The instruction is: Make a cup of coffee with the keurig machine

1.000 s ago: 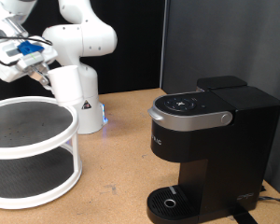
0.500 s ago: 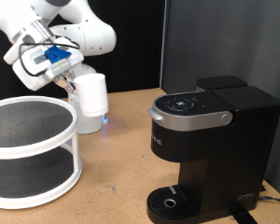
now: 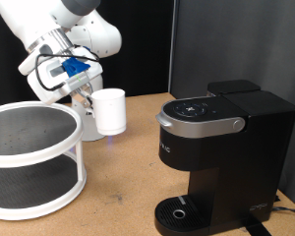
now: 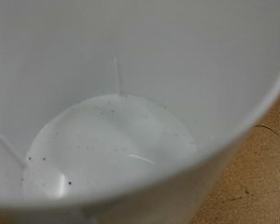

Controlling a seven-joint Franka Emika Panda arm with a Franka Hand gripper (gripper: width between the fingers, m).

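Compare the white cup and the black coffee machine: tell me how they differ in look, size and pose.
Colour: the cup is plain white; the keurig machine is black with a silver-grey lid handle.
Size: the cup is far smaller than the boxy machine.
Pose: the cup is carried in the air by the gripper, above the table; the machine stands on it.
Position: the cup is at the exterior view's left, the machine at its right.
Both are upright.
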